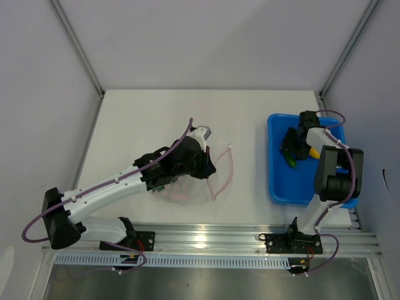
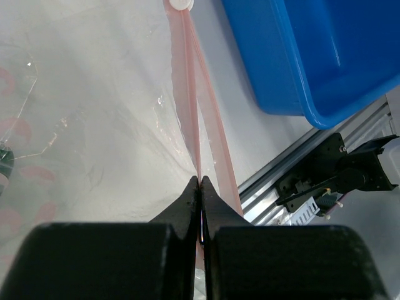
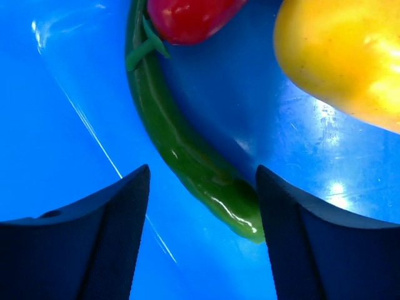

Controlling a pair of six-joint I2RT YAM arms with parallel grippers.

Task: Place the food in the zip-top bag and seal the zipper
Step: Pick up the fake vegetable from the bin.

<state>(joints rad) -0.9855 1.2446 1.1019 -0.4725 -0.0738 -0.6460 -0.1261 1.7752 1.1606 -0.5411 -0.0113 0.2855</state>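
Note:
The clear zip-top bag (image 1: 187, 190) is held up at its mouth above the table, its pink zipper (image 1: 230, 169) curving open on the right. My left gripper (image 1: 203, 164) is shut on one strip of the zipper (image 2: 190, 94); the other strip runs free just to its right. Through the bag (image 2: 94, 125) a dark green piece (image 2: 5, 164) shows at the left edge. My right gripper (image 3: 203, 172) hangs open low inside the blue bin, its fingers either side of a green chili (image 3: 187, 156). A red chili pepper (image 3: 187, 15) and a yellow piece (image 3: 344, 56) lie just beyond it.
The blue bin (image 1: 278, 181) stands at the right of the table, close to the bag's mouth (image 2: 325, 56). An aluminium rail (image 1: 206, 237) runs along the near edge. White walls close in the back and both sides.

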